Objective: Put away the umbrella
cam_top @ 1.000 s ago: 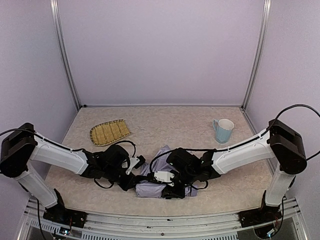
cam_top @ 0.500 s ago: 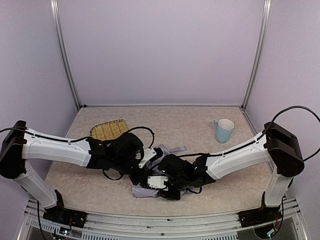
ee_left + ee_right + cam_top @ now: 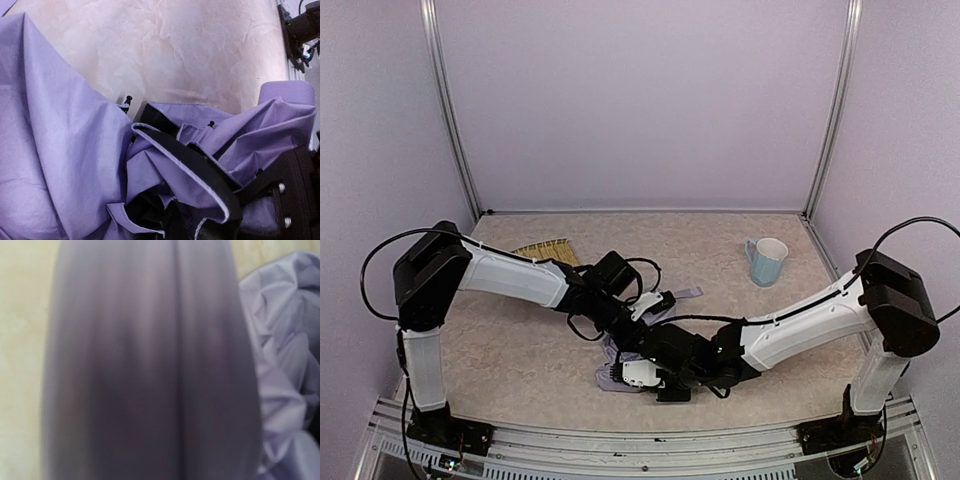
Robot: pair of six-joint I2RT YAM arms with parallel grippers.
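A plain lavender back wall (image 3: pixel 640 100) fills the upper frame, with matching side walls at the left (image 3: pixel 370 120) and right (image 3: pixel 910 110). Thin metal posts (image 3: pixel 450 110) run down the two back corners. The table (image 3: pixel 660 245) has a beige, marbled, slightly wrinkled top. A metal rail (image 3: pixel 620 445) spans the bottom edge. Light is soft and even.

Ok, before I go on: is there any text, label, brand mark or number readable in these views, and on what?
No text can be read in any view.
umbrella: plain lavender fabric, no print visible.
mug: no marking visible.
straw tray: plain weave, no label visible.
white wrist housing: too small to tell whether it bears any marking.
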